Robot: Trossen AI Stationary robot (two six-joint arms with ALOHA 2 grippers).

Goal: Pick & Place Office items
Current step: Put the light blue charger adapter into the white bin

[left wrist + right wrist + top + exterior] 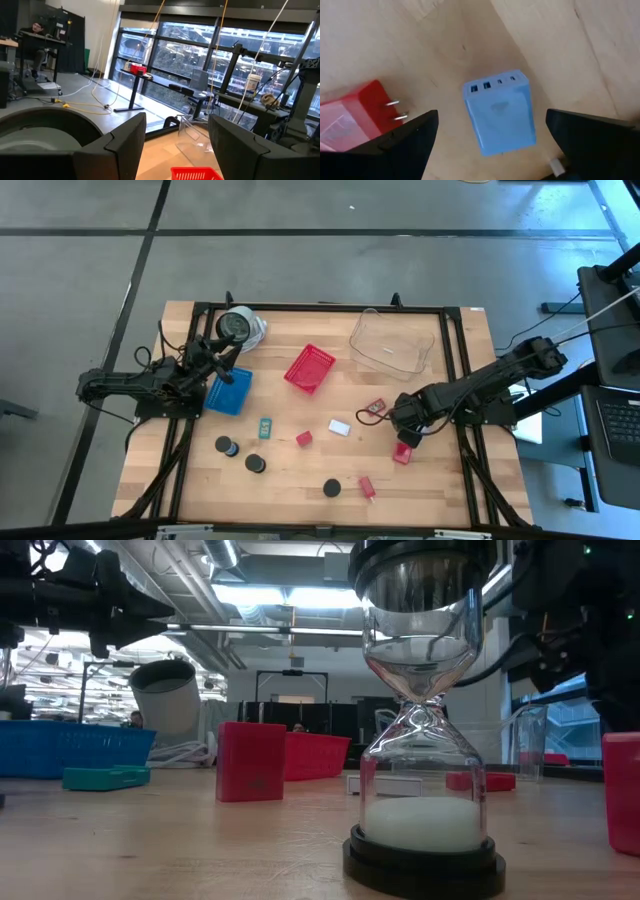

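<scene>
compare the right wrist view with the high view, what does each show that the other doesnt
Only the right wrist view shows the pale-blue charger with its row of ports, lying between the open right gripper fingers, and the prongs of the red plug. Only the high view shows the left gripper over the blue tray, the red basket, the clear bin and the black discs. Both show the wooden table.

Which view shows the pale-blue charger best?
The right wrist view: the charger fills the space between the right gripper and its open fingers, ports visible. The high view hides it under that arm; the low and left wrist views don't show it.
</scene>
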